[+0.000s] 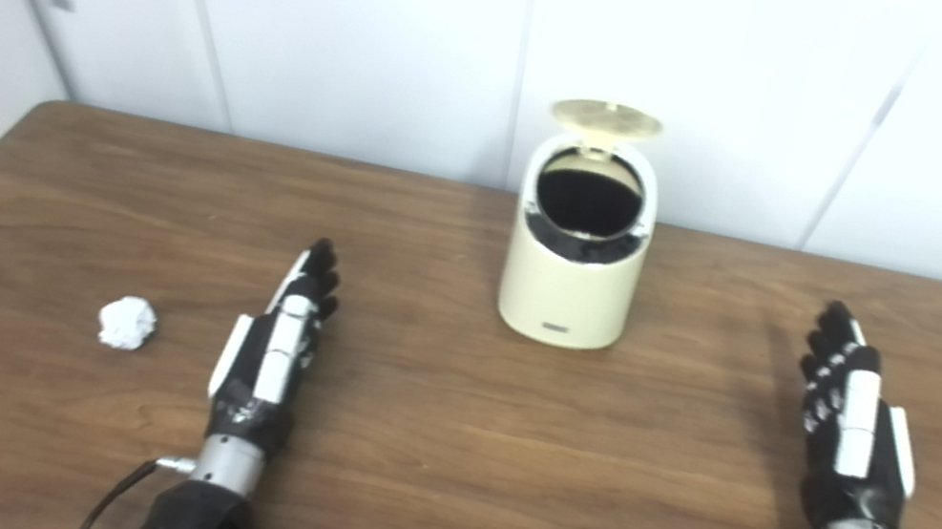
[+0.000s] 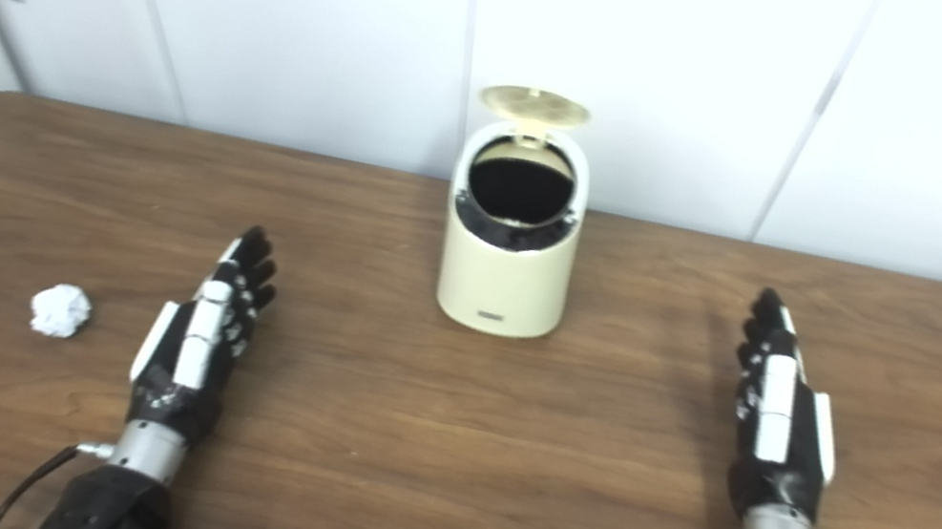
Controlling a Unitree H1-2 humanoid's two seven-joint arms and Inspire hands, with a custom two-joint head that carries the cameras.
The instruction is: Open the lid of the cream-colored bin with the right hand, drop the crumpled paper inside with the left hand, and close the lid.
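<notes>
The table looks like brown wood with visible grain. The cream-colored bin seems smooth, slightly glossy plastic. The crumpled paper is white, wrinkled, matt.

We note a cream bin with a black interior, its lid cream; white paper; a brown wood-grain table; black-and-white hands; white wall panels.

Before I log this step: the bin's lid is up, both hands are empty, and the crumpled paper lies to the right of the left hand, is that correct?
Almost. The crumpled paper lies to the left of the left hand, as the left eye view shows.
</notes>
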